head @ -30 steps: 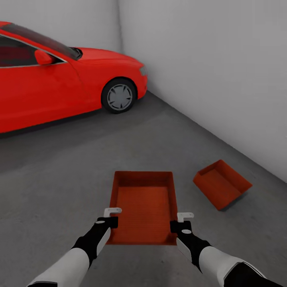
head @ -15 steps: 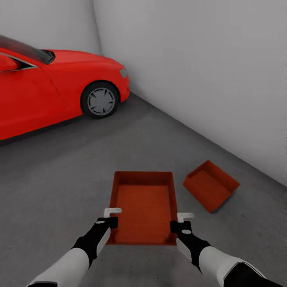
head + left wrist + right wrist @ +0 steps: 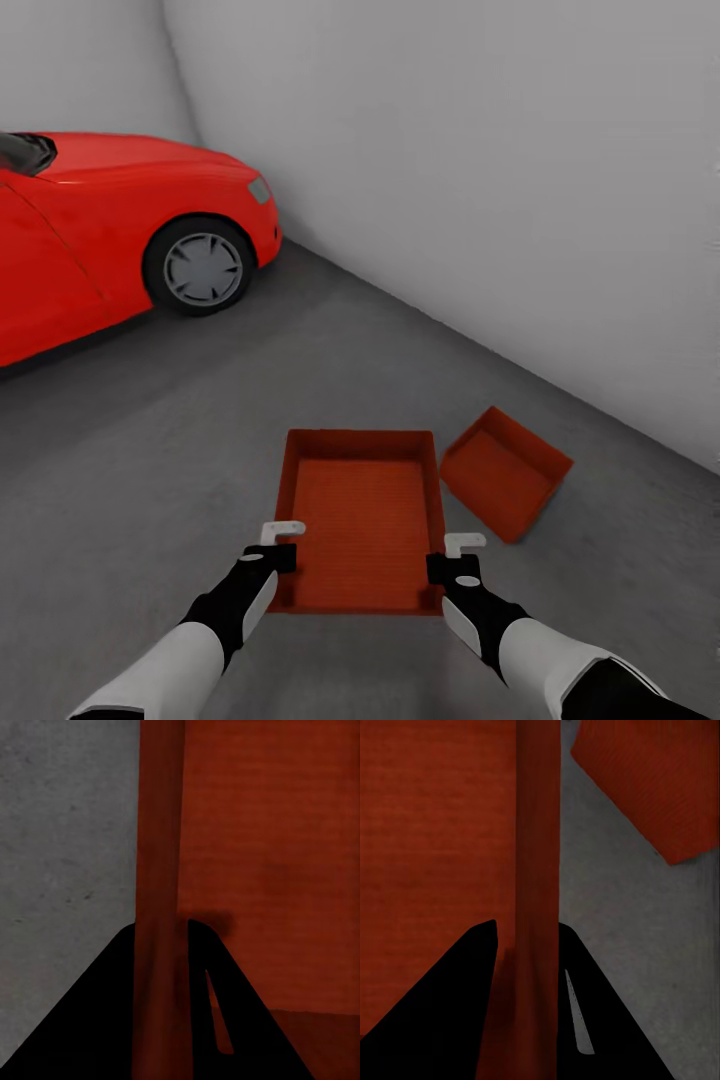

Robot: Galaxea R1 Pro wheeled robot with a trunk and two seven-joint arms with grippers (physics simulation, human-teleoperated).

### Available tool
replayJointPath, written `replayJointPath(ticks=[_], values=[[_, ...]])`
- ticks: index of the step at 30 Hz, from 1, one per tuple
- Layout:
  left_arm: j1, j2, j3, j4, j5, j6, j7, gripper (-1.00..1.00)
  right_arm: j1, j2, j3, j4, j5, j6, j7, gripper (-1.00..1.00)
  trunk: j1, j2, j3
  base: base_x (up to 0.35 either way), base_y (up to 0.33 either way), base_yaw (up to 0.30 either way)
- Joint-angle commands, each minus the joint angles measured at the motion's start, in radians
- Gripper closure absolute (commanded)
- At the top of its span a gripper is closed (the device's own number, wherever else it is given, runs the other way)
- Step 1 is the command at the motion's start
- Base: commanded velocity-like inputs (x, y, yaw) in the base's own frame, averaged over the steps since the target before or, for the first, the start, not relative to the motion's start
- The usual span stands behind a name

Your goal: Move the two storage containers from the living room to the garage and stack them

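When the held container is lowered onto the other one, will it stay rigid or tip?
The held container probably stays rigid: it spans level between left end effector and right end effector. It may tip, since the second container lies skewed to it.

Held container (image 3: 360, 520) – matt red-orange plastic w/ fine ribbed texture on its bottom; second container (image 3: 503, 472) looks the same. Floor (image 3: 180, 460) – dull grey concrete, faintly speckled (rough-ish). Car (image 3: 110, 230): glossy red paint. Walls (image 3: 480, 180) smooth, matt white.

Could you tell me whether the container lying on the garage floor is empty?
Empty. The head view shows the container on the floor open side up, with only its bare ribbed bottom inside the walls.
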Motion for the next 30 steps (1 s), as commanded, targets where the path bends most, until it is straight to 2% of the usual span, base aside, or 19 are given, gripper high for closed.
replayJointPath(ticks=[1,30], values=[[-0.001,0.005,0.022,-0.04,0.009,0.007,0.004,1.0,0.0,-0.003,0.029,0.052,-0.011,-0.001,0.001,1.0,0.001,-0.001,-0.001,0.321,0.0,-0.243],[-0.001,0.005,0.022,-0.04,0.009,0.007,0.003,1.0,0.0,-0.003,0.03,0.052,-0.011,0.0,0.0,1.0,0.001,-0.001,-0.001,0.321,0.0,-0.243]])
